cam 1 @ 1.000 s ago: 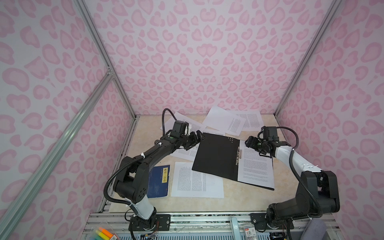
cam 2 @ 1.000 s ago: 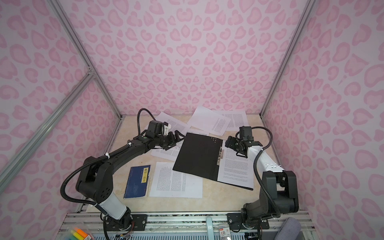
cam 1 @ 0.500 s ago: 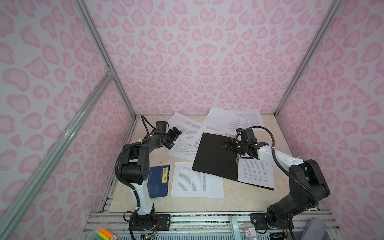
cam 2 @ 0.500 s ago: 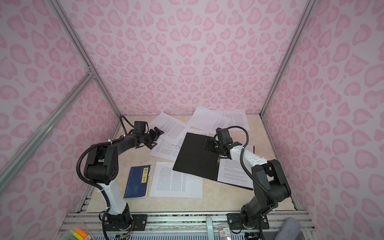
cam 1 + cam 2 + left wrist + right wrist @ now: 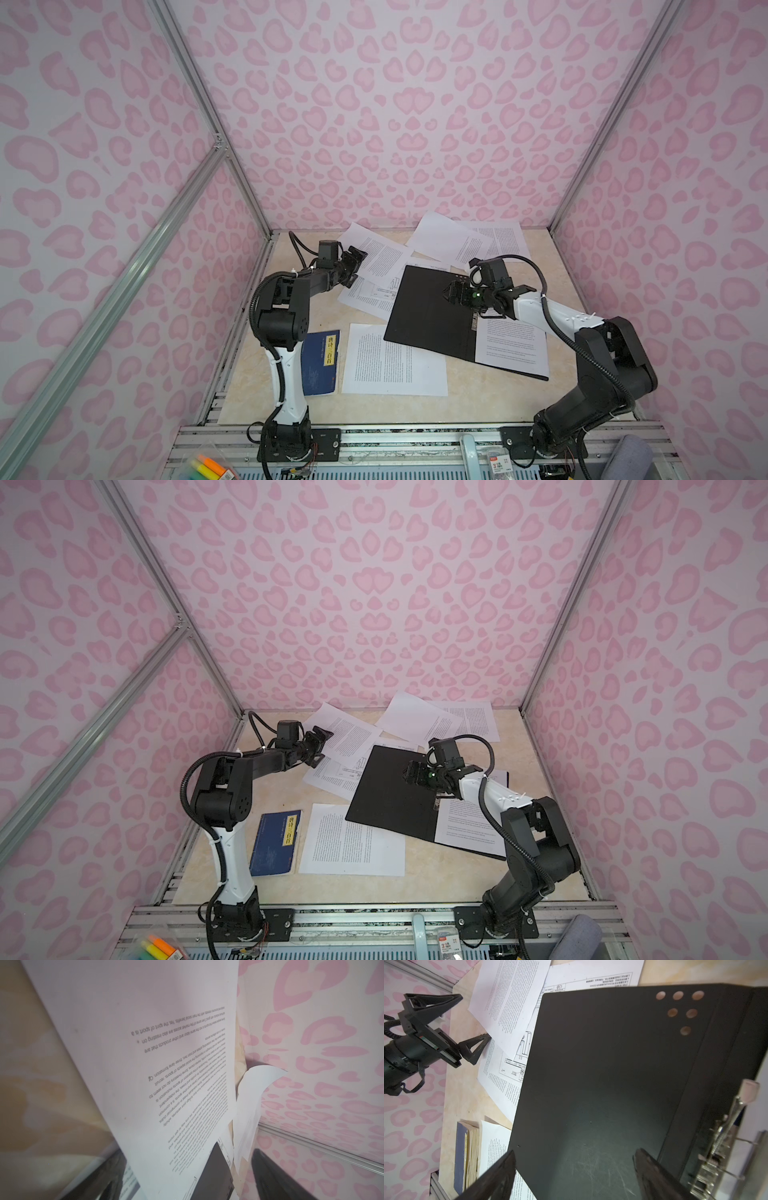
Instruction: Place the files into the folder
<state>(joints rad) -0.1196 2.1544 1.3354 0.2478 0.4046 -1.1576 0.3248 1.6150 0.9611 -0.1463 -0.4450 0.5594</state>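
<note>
While left gripper [image 5: 473,1017] and right gripper [image 5: 575,1154] stand open, the folder [image 5: 428,307] holds one sheet [image 5: 513,347].

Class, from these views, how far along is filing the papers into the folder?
Done: the folder lies open, one printed sheet on its right half. In hand: nothing gripped; the left gripper, open, sits at a back sheet's edge, the right gripper open over the folder's bare half. Left: the front sheet, the drawing sheet and the back sheets.

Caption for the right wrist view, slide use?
Open right gripper above the open black-lined folder; open left gripper near a white printed paper sheet.
</note>
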